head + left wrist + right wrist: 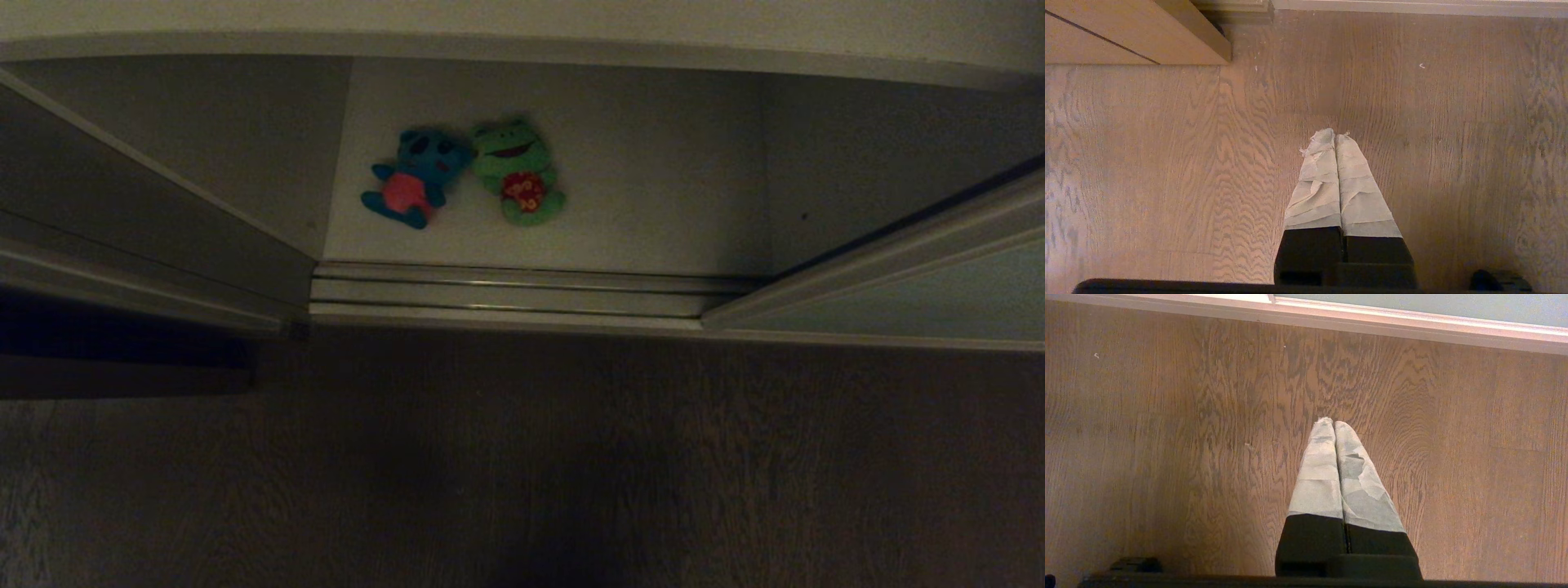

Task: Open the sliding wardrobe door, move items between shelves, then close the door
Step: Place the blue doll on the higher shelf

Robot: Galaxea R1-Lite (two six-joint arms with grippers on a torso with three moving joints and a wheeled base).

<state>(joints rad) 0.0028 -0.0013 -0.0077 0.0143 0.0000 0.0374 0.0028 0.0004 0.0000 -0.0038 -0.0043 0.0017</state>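
i see both pincers, left gripper point(1335, 136) and right gripper point(1333, 422), pressed closed, empty, over floor point(1167, 163); two items, blue toy point(412, 175) and frog point(518, 170), ahead of them on one shelf point(653, 196).

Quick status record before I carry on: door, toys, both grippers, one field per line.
door: pale grey-green sliding wardrobe door slid to the robot's right, opening clear
toys: blue plush toy with pink-red belly and green plush frog with red flowered belly lie side by side, heads touching, on the white shelf
left gripper: shut, empty, over wood floor
right gripper: shut, empty, over floor
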